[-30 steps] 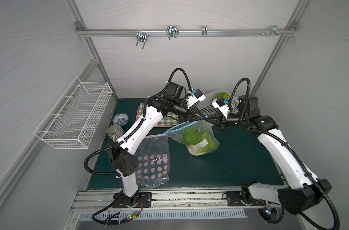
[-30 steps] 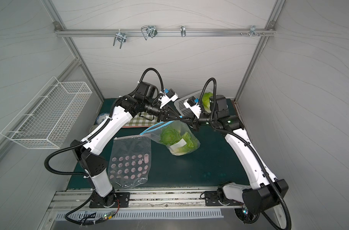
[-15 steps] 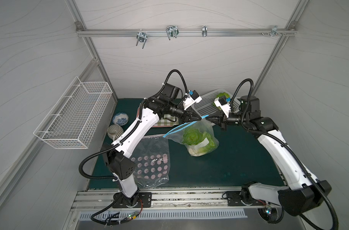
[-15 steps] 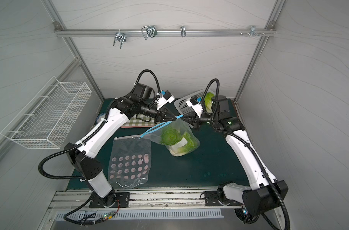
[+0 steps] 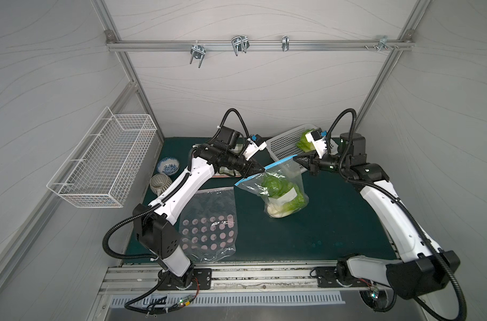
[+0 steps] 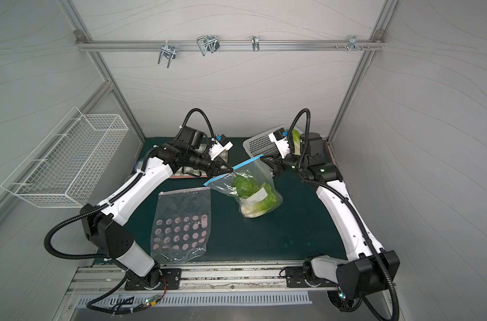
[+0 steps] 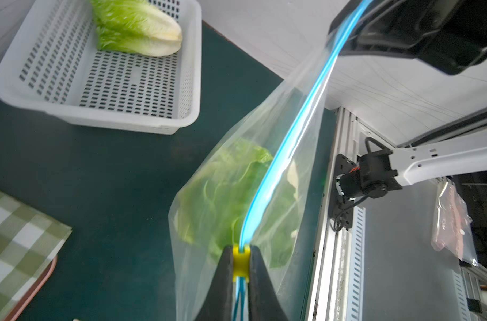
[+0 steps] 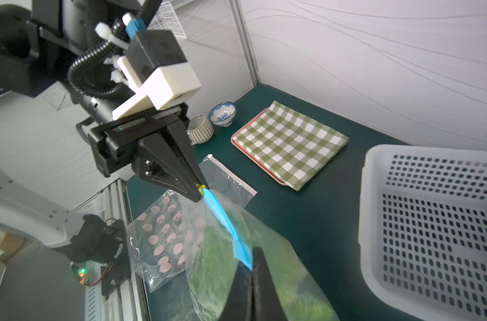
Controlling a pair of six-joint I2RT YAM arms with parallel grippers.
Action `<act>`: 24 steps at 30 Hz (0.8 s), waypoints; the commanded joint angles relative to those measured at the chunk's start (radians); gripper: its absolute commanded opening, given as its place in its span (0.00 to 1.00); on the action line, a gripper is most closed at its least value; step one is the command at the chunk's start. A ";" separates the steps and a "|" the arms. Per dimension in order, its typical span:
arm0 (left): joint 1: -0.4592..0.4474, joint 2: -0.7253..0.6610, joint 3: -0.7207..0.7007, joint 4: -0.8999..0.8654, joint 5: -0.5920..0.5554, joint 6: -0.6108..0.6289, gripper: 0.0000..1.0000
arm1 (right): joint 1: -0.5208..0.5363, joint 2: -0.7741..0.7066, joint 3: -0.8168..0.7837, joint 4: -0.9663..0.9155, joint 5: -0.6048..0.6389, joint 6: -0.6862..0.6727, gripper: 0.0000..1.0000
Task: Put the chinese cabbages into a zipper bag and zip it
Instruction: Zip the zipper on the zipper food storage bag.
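A clear zipper bag [image 5: 288,178] hangs above the green mat, stretched between my two grippers by its blue zip strip [image 5: 275,166]. Chinese cabbages [image 5: 281,194] sit inside it, white bases down. My left gripper [image 7: 241,261] is shut on the yellow slider [image 8: 200,188] of the zip. In both top views it is at the strip's left part [image 6: 231,170]. My right gripper [image 8: 252,268] is shut on the strip's other end [image 5: 295,159]. Another chinese cabbage [image 7: 136,30] lies in the white basket [image 5: 284,141] at the back right.
A second bag [image 5: 209,225] with pink dots lies flat at the front left. A green checked cloth [image 8: 289,144] on a pink tray lies at the back. Two bowls [image 5: 168,166] [image 5: 160,183] stand at the left edge. A wire basket [image 5: 106,161] hangs on the left wall.
My left gripper has slid leftward along the blue strip, away from the right gripper. The right gripper has held its place on the bag.
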 commanded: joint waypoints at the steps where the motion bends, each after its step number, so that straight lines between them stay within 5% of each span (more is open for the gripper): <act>1: 0.039 -0.031 -0.045 -0.025 -0.109 -0.005 0.00 | -0.029 0.001 0.013 0.070 0.109 0.027 0.00; 24: 0.071 0.070 -0.072 -0.030 -0.171 -0.023 0.00 | -0.101 0.001 -0.051 0.060 0.246 0.088 0.00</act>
